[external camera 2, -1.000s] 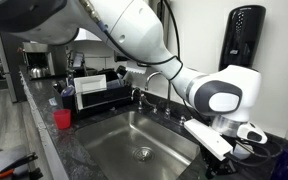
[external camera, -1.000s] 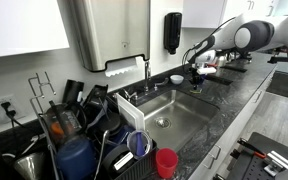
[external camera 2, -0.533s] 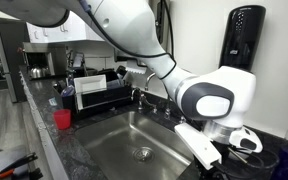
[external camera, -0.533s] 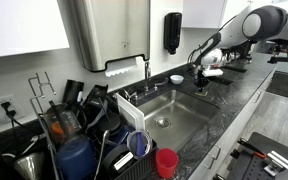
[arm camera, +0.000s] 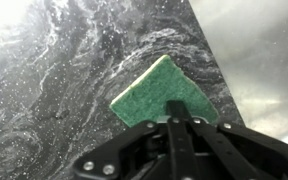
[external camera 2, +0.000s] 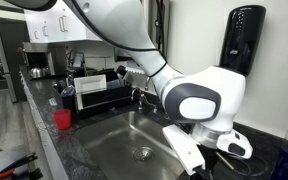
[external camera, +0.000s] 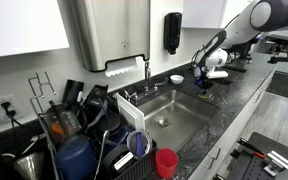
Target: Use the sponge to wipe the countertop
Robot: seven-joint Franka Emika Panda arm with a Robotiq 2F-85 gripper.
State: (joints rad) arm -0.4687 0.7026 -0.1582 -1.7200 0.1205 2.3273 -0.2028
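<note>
In the wrist view my gripper is shut on a green sponge pressed flat on the dark speckled countertop, close to the edge of the steel sink. In an exterior view the gripper is low over the countertop just beyond the sink basin; the sponge is just visible under it there. In an exterior view the gripper's body fills the foreground and hides the sponge.
A faucet stands behind the basin. A small white bowl sits on the counter near the wall. A dish rack with utensils and a red cup stand at the near end. A soap dispenser hangs on the wall.
The arm has swung along the basin's edge toward the front of the counter, carrying the sponge with it. The grip stays shut.
</note>
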